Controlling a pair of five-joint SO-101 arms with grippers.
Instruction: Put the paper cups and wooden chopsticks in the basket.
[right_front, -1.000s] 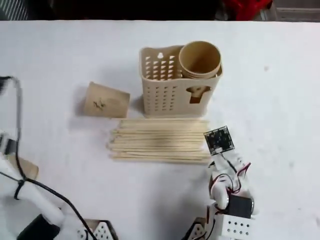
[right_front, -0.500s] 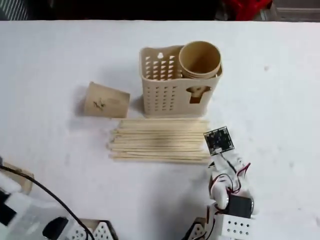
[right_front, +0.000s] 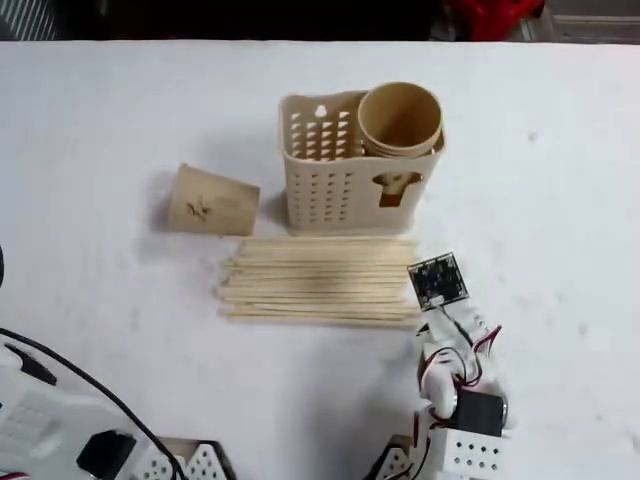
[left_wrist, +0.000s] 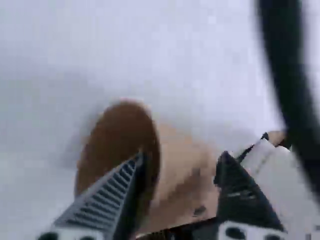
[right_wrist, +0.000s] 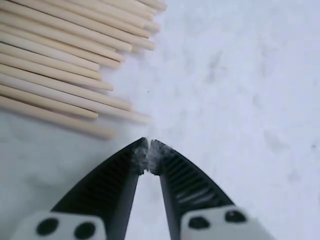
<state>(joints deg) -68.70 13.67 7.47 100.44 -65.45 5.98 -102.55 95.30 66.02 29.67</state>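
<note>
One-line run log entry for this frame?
left gripper: at paper cup, grip unclear | right gripper: shut, beside chopsticks | basket: holds stacked cups | second cup: on its side near basket

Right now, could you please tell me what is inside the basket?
Nested paper cups stand in one end of the basket; its walls hide their lower parts and the floor beside them.

The left tool (left_wrist: 181, 156) is at a paper cup (left_wrist: 117, 135), while the right tool (right_wrist: 149, 145) hangs low, fingertips pressed together.
</note>
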